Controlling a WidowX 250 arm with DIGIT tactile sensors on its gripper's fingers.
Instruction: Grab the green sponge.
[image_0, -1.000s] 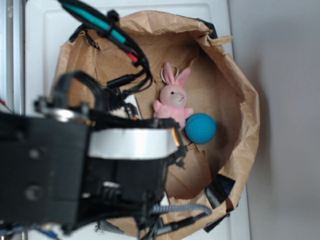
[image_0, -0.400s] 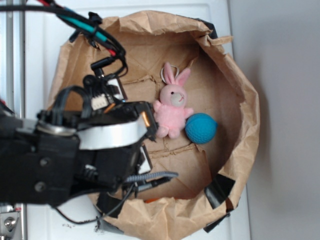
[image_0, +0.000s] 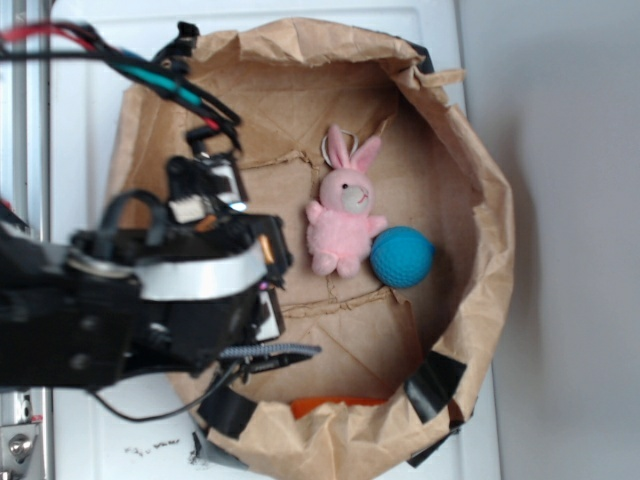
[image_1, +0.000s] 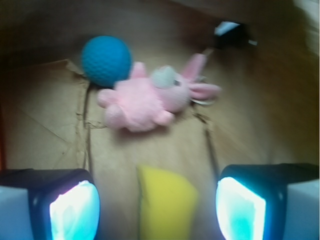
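Gripper (image_1: 157, 207): jaws are spread wide, nothing is held.
Sponge (image_1: 166, 202): probably centred between the pads; view is blurred.
Advice: lowered straight, then closed gently; bunny (image_1: 150, 97) is avoided.

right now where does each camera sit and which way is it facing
Exterior: sits overhead, looking straight down into the brown paper bag; the robot's black arm fills the left side and hides the sponge.
Wrist: rides on the arm just behind the tool, looking forward and down along the bag floor; its two fingers stand apart, either side of the yellow sponge.
Shared: both show the pink bunny beside the teal ball.
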